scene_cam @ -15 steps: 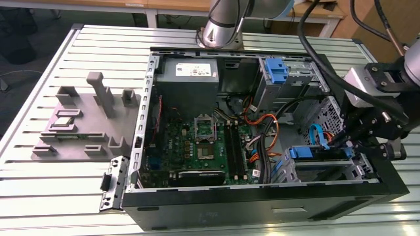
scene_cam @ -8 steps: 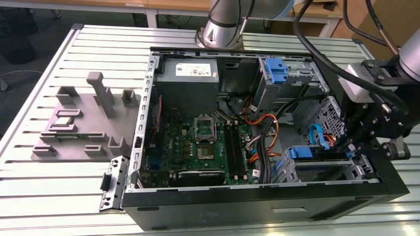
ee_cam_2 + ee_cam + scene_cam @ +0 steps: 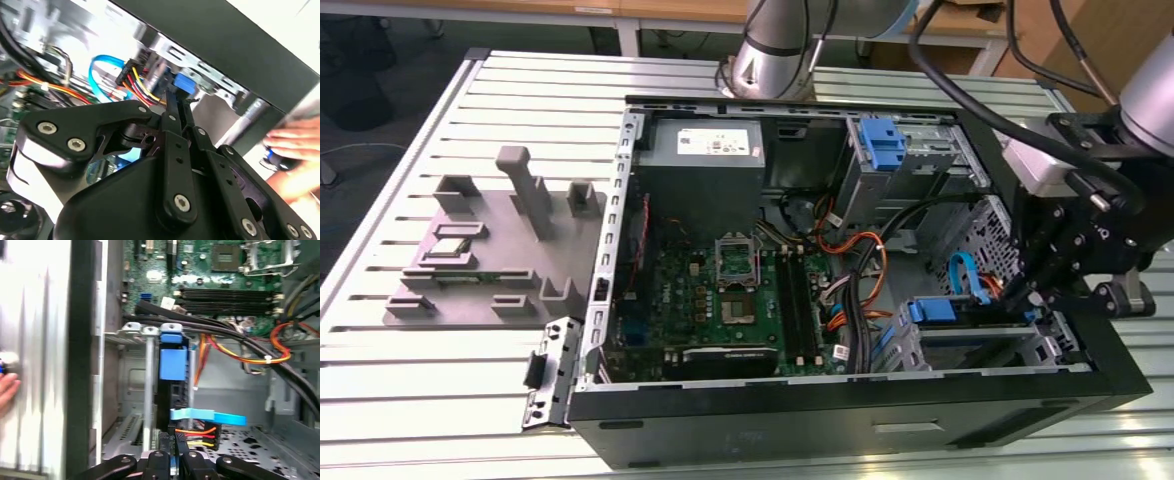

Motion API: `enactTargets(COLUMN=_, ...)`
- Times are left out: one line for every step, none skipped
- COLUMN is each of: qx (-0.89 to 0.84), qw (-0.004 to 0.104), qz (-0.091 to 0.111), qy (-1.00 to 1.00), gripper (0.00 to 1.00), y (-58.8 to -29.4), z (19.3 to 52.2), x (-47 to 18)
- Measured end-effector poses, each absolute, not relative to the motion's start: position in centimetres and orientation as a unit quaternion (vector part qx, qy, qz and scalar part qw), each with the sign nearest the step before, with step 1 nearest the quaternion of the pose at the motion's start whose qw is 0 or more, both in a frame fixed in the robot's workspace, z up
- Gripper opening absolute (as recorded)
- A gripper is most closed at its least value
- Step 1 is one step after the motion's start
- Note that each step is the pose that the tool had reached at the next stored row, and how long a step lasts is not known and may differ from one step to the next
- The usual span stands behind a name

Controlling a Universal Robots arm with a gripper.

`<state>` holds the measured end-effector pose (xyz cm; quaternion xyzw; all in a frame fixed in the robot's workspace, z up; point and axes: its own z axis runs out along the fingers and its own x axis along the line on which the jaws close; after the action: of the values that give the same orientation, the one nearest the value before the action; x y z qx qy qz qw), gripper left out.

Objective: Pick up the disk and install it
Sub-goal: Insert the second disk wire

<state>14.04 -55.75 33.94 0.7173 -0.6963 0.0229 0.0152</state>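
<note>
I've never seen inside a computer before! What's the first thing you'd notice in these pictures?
The big open computer case lying on the slatted table grabs you first, with its green circuit board and orange and yellow wires showing. At the exterior view's right, the black gripper reaches into the metal drive cage, right by the blue-framed disk. A person's hand rests just outside the case.

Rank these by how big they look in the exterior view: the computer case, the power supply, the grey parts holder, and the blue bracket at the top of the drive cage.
1. Computer case, clearly largest.
2. Grey parts holder.
3. Power supply, near the holder in spread, so that pair is unsure.
4. Blue bracket, smallest.
</note>
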Motion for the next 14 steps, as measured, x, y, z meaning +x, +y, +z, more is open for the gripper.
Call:
enactTargets(qx=0.717, qw=0.019, qz=0.027, qy=-0.696, gripper=0.16, y=-55.7, z=33.9, x=14.0)
enactTargets(qx=0.717, qw=0.021, qz=0.028, qy=-0.696, gripper=0.16, y=-55.6, z=33.9, x=14.0)
enactTargets(qx=0.717, qw=0.022, qz=0.029, qy=-0.696, gripper=0.16, y=-55.4, z=33.9, x=14.0)
enactTargets(qx=0.717, qw=0.022, qz=0.03, qy=-0.696, gripper=0.16, y=-55.2, z=33.9, x=14.0)
enactTargets(qx=0.717, qw=0.023, qz=0.03, qy=-0.696, gripper=0.16, y=-55.1, z=33.8, x=14.0)
enactTargets(qx=0.717, qw=0.024, qz=0.031, qy=-0.696, gripper=0.16, y=-54.9, z=33.8, x=14.0)
enactTargets(qx=0.717, qw=0.024, qz=0.032, qy=-0.696, gripper=0.16, y=-54.8, z=33.8, x=14.0)
enactTargets(qx=0.717, qw=0.025, qz=0.033, qy=-0.696, gripper=0.16, y=-54.7, z=33.7, x=14.0)
enactTargets(qx=0.716, qw=0.026, qz=0.033, qy=-0.696, gripper=0.16, y=-54.6, z=33.7, x=14.0)
enactTargets(qx=0.716, qw=0.027, qz=0.035, qy=-0.696, gripper=0.16, y=-54.5, z=33.6, x=14.0)
enactTargets(qx=0.716, qw=0.028, qz=0.035, qy=-0.696, gripper=0.16, y=-54.4, z=33.6, x=14.0)
enactTargets(qx=0.716, qw=0.029, qz=0.036, qy=-0.697, gripper=0.16, y=-54.4, z=33.5, x=14.0)
enactTargets(qx=0.716, qw=0.03, qz=0.037, qy=-0.697, gripper=0.16, y=-54.3, z=33.5, x=14.0)
enactTargets(qx=0.715, qw=0.031, qz=0.038, qy=-0.698, gripper=0.16, y=-54.3, z=33.5, x=14.0)
